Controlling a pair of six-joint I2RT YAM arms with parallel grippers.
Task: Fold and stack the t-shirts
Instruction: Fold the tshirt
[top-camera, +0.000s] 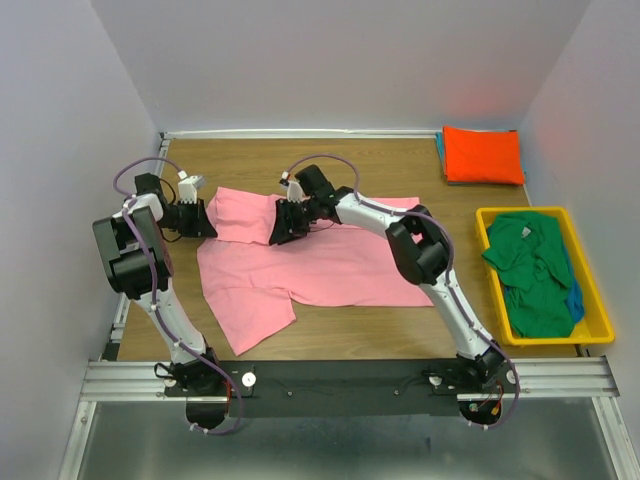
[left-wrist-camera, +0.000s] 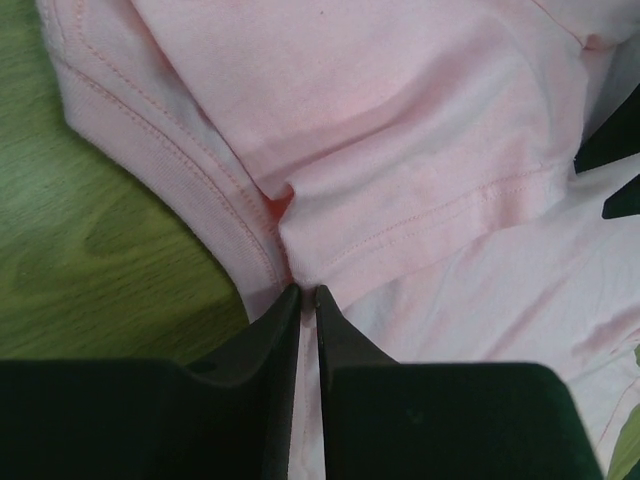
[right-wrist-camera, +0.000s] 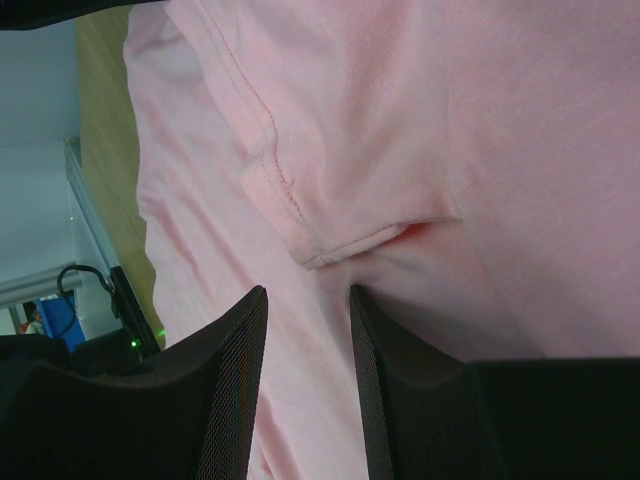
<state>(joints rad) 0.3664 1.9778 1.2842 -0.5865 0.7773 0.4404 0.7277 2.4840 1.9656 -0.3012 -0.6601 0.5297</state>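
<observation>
A pink t-shirt (top-camera: 320, 265) lies spread on the wooden table, with a folded flap at its far left. My left gripper (top-camera: 203, 220) is at the shirt's left edge. In the left wrist view it (left-wrist-camera: 305, 290) is shut on a hem fold of the pink cloth (left-wrist-camera: 400, 130). My right gripper (top-camera: 280, 228) is over the shirt's upper middle. In the right wrist view it (right-wrist-camera: 308, 292) is open, with its fingers either side of flat pink cloth (right-wrist-camera: 480, 120) just short of a hem corner. A folded orange t-shirt (top-camera: 483, 153) lies at the back right.
A yellow bin (top-camera: 600, 330) at the right edge holds a crumpled green t-shirt (top-camera: 530, 265) with a blue one (top-camera: 577, 300) under it. A strip of blue cloth (top-camera: 440, 150) shows under the orange shirt. White walls close in the table on three sides.
</observation>
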